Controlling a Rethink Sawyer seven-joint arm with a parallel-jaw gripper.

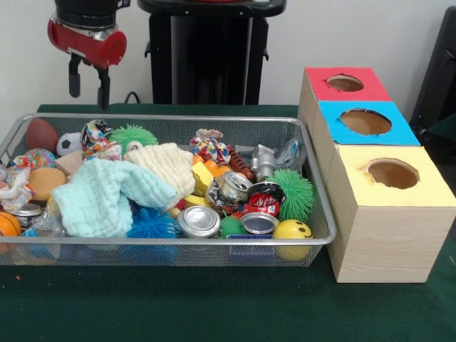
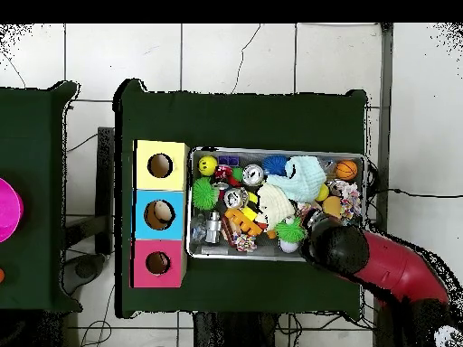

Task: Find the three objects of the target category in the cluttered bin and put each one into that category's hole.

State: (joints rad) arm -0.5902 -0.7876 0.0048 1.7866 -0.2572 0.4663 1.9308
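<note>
The robot's gripper hung above the far left corner of the wire bin, its two dark fingers apart and holding nothing. Below it the bin was packed: a mint cloth and a cream cloth lay spread over the middle, covering whatever sat underneath. Crushed cans crowded the near right part, with a silver can and a red can just beside a yellow smiley ball and a green spiky ball. A blue spiky ball lay at the near edge, a brown ball and a small soccer ball at the far left. Right of the bin stood the wooden box with its red-topped hole, blue-topped hole and yellow-topped hole in a row. Which category was the target could not be told.
</note>
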